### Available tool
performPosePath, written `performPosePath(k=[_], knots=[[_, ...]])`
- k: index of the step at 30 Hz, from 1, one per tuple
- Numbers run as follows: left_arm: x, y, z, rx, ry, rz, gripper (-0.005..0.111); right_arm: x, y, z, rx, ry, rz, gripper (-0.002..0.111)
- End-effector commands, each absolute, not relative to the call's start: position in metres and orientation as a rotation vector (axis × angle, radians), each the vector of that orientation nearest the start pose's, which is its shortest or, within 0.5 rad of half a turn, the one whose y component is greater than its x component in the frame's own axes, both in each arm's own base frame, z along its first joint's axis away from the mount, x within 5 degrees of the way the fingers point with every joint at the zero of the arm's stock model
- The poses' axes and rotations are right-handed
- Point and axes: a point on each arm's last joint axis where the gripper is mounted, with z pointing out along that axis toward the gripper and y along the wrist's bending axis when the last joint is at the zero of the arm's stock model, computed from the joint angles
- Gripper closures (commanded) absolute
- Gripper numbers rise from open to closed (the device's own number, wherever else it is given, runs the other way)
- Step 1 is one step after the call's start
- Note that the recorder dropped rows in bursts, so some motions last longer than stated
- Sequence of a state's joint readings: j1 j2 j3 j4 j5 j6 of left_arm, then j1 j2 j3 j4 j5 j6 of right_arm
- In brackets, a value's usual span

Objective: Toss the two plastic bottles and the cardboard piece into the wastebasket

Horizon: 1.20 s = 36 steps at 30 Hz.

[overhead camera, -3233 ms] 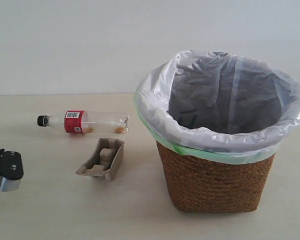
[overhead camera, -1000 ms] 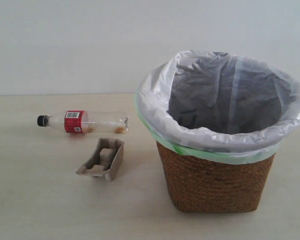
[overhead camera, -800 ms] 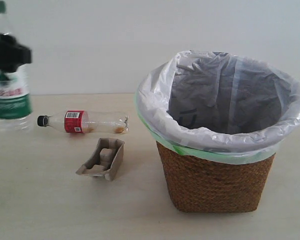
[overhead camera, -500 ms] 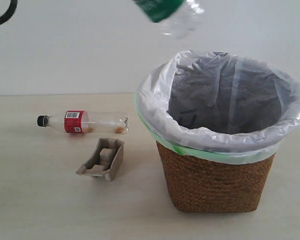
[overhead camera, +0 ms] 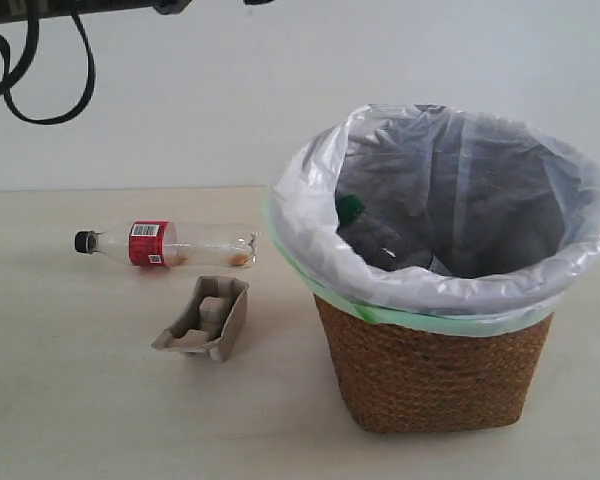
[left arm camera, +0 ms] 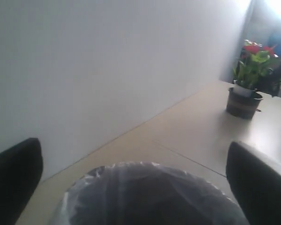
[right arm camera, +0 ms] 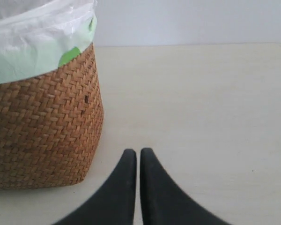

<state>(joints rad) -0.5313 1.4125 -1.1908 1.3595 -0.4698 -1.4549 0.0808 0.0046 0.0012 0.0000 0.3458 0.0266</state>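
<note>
Black fingers of my left gripper [left arm camera: 133, 159] stand wide apart with nothing between them, hanging above the mouth of the wastebasket [left arm camera: 145, 187]. My right gripper [right arm camera: 138, 157] is pressed closed and empty, low over the table [right arm camera: 215, 108], just beside the wicker wall.

Moving outward, the green-capped bottle [overhead camera: 380, 240] lies inside the liner, leaning against the bag. The red-label bottle [overhead camera: 170, 244] lies on its side on the table, well to the left of the basket. The moulded pulp tray [overhead camera: 205, 318] sits just in front of it, close but not touching as far as I can see.

I judge three risks:
- The round bottle may roll away if my fingers close off-centre.
- The light tray may skid or crush under a hard pinch.
- A careless swing of the right arm could nudge the basket or snag the loose bag rim.

My count:
- two bottles, one in and one out
- one tray
- one wastebasket
- two grippers
</note>
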Motion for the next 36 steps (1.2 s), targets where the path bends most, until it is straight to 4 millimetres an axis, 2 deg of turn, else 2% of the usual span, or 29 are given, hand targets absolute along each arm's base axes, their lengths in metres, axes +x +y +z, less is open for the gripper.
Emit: performPosePath(k=[1,5,9,10,11,12,13,14,15,16,17,18,19,20,21,22,24,25,30,33,36], knots=[[0.263,-0.199,0.391,0.759,1.521,-0.76,-0.003,0.053,0.004,0.183,-0.052,1.821,0.062,0.108],[0.266,-0.195,0.379,0.883,1.553,-0.568,-0.003,0.053,0.004,0.183,-0.052,1.821,0.062,0.108],[0.28,-0.176,0.357,0.722,1.678,-0.424,-0.003,0.053,0.004,0.183,-0.052,1.821,0.062,0.108],[0.288,-0.16,0.341,0.63,1.74,-0.301,-0.003,0.053,0.004,0.183,-0.052,1.821,0.062,0.108],[0.291,-0.153,0.335,0.592,1.761,-0.242,-0.003,0.053,0.004,0.183,-0.052,1.821,0.062,0.108],[0.295,-0.135,0.321,0.539,1.797,-0.066,-0.003,0.053,0.004,0.183,-0.052,1.821,0.062,0.108],[0.297,-0.126,0.314,0.54,1.808,0.025,-0.003,0.053,0.004,0.183,-0.052,1.821,0.062,0.108],[0.3,-0.113,0.297,0.647,1.821,0.221,-0.003,0.053,0.004,0.183,-0.052,1.821,0.062,0.108],[0.302,-0.11,0.29,0.711,1.822,0.293,-0.003,0.053,0.004,0.183,-0.052,1.821,0.062,0.108],[0.309,-0.102,0.274,0.72,1.886,0.392,-0.003,0.053,0.004,0.183,-0.052,1.821,0.062,0.108],[0.312,-0.099,0.267,0.685,1.935,0.421,-0.002,0.053,0.004,0.183,-0.052,1.821,0.062,0.108],[0.322,-0.09,0.251,0.643,2.026,0.557,0.001,0.053,0.004,0.183,-0.052,1.821,0.062,0.108],[0.332,-0.084,0.238,0.633,2.098,0.693,0.009,0.053,0.004,0.183,-0.052,1.821,0.062,0.108],[0.337,-0.083,0.231,0.65,2.137,0.737,0.016,0.053,0.004,0.183,-0.052,1.821,0.062,0.108],[0.345,-0.084,0.219,0.683,2.197,0.792,0.03,0.053,0.004,0.183,-0.052,1.821,0.062,0.108],[0.351,-0.085,0.214,0.697,2.212,0.82,0.034,0.053,0.004,0.183,-0.052,1.821,0.062,0.108],[0.361,-0.091,0.206,0.816,2.19,0.847,0.033,0.053,0.004,0.183,-0.052,1.821,0.062,0.108],[0.364,-0.095,0.201,0.969,2.155,0.85,0.034,0.053,0.004,0.183,-0.052,1.821,0.062,0.108],[0.367,-0.112,0.191,1.387,1.96,0.803,0.034,0.053,0.004,0.183,-0.052,1.821,0.062,0.108],[0.369,-0.125,0.185,1.55,1.816,0.7,0.034,0.053,0.004,0.183,-0.052,1.821,0.062,0.108],[0.373,-0.133,0.173,1.636,1.747,0.646,0.034,0.053,0.004,0.183,-0.052,1.821,0.062,0.108]])
